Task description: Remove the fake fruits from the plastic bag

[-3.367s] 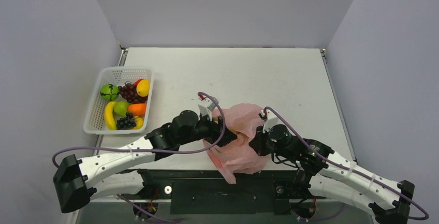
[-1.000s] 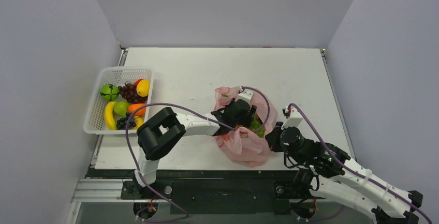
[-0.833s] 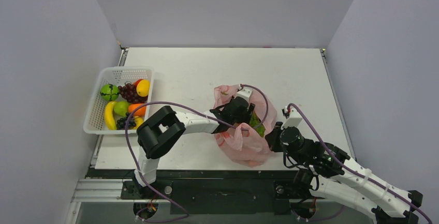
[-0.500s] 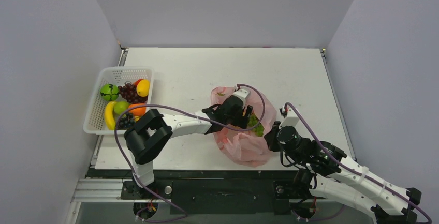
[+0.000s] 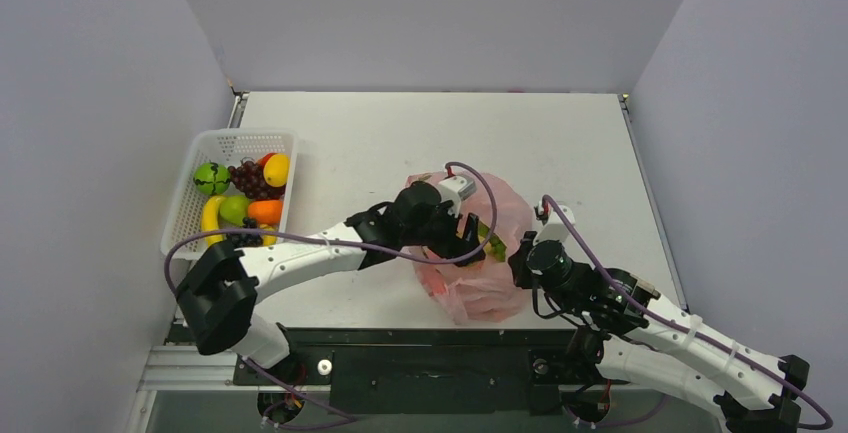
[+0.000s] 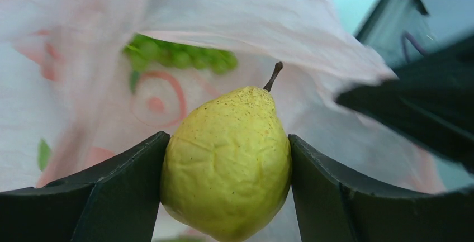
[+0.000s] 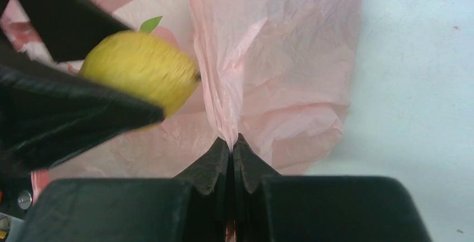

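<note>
One pear (image 6: 223, 178) is pinched by the left tool (image 6: 226, 141) inside the mouth of the one bag (image 7: 290, 57). Its long axis runs straight out from the tool, with the stem pointed away. One bunch of green grapes (image 6: 179, 57) is seen beyond it. The right tool (image 7: 232, 144) is pressed together on the bag's film.

My top camera, high behind rig, looks down over whole table (image 5: 560, 143); both wrist cameras, close-up, share pear (image 6: 226, 161), plastic bag (image 7: 290, 57).
</note>
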Motion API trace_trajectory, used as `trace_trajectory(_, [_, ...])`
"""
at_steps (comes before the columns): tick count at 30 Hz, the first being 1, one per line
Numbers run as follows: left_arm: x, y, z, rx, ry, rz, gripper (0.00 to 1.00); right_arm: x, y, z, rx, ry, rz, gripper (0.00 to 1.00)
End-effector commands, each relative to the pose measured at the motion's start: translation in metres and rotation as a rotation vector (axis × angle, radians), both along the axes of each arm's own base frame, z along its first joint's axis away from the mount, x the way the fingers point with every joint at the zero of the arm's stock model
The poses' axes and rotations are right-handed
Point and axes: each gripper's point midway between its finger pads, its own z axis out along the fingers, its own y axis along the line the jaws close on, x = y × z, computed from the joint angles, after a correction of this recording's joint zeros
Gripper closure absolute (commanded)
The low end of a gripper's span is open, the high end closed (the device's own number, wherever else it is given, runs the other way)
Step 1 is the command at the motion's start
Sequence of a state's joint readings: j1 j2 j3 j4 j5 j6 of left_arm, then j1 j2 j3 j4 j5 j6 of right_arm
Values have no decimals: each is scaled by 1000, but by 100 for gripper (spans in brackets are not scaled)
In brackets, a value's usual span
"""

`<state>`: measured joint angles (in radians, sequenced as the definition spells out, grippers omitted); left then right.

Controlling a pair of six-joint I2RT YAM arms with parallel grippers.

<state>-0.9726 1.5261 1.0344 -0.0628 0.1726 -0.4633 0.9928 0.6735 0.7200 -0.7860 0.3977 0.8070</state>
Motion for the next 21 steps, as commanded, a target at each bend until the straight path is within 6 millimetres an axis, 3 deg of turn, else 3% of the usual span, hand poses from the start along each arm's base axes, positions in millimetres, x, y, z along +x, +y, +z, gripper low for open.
trace_trajectory(1, [-47, 9, 38, -118, 43, -170, 98, 14, -2, 24, 15, -83, -38, 100])
trace_trajectory(5, [-46, 39, 67, -165, -7, -123, 98, 15, -2, 25, 14, -86, -44, 100])
trace_trajectory(9, [-32, 76, 122, -294, -100, -20, 98, 14, -1, 22, 16, -75, -43, 100])
trace_trajectory(11, [-27, 104, 163, -379, -203, 54, 100, 13, 0, 21, 15, -70, -39, 100])
trace_trajectory(15, [-22, 153, 206, -424, -386, 231, 100, 13, 0, 21, 15, -72, -39, 100])
trace_trajectory(17, [-16, 184, 217, -390, -475, 349, 100, 13, -1, 21, 15, -74, -42, 100])
trace_trajectory(21, [-1, 249, 205, -198, -555, 615, 100, 14, -2, 21, 11, -77, -41, 100])
